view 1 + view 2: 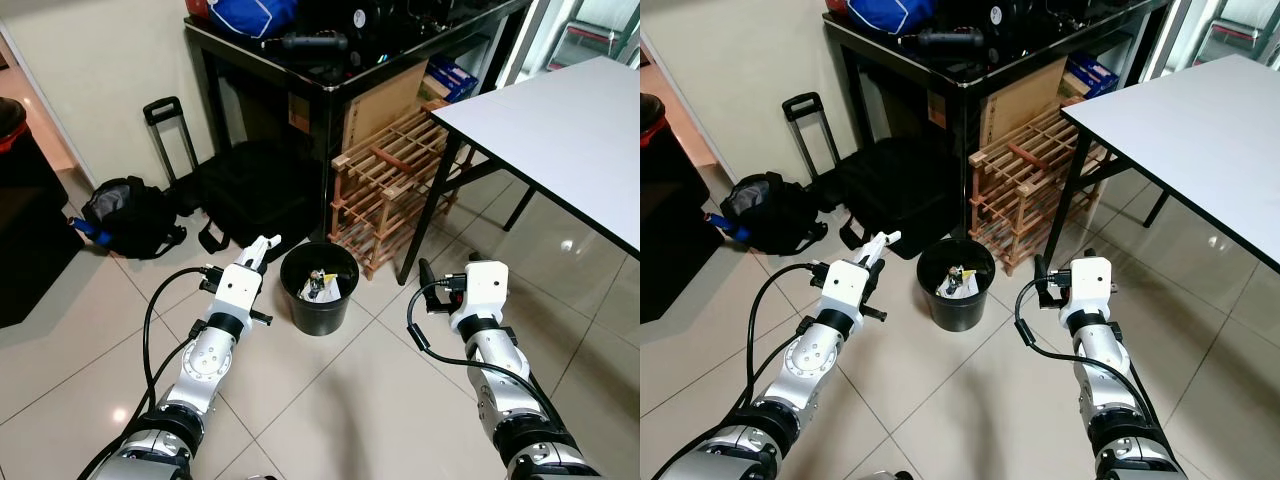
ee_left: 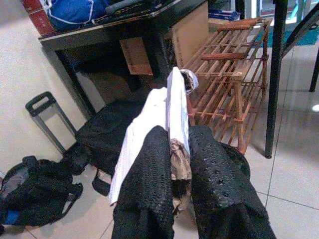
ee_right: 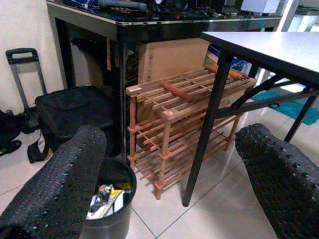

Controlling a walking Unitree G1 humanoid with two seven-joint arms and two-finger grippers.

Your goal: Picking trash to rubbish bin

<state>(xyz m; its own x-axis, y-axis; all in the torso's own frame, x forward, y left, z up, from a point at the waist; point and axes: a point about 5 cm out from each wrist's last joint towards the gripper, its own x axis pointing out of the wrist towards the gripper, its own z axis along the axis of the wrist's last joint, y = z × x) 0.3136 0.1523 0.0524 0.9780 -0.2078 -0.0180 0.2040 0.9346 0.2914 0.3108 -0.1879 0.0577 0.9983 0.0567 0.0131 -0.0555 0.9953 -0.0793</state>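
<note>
White paper trash clamped in left end effector, beside black bin

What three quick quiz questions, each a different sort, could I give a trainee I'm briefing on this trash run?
1. True or false: the left claw is shut on a piece of white paper trash.
2. Where does the rubbish bin stand? A) on the white table B) on the floor beside the wooden rack C) inside the black suitcase
3. Fill in: the right claw is ____.

Key: 1 true; 2 B; 3 open
</note>
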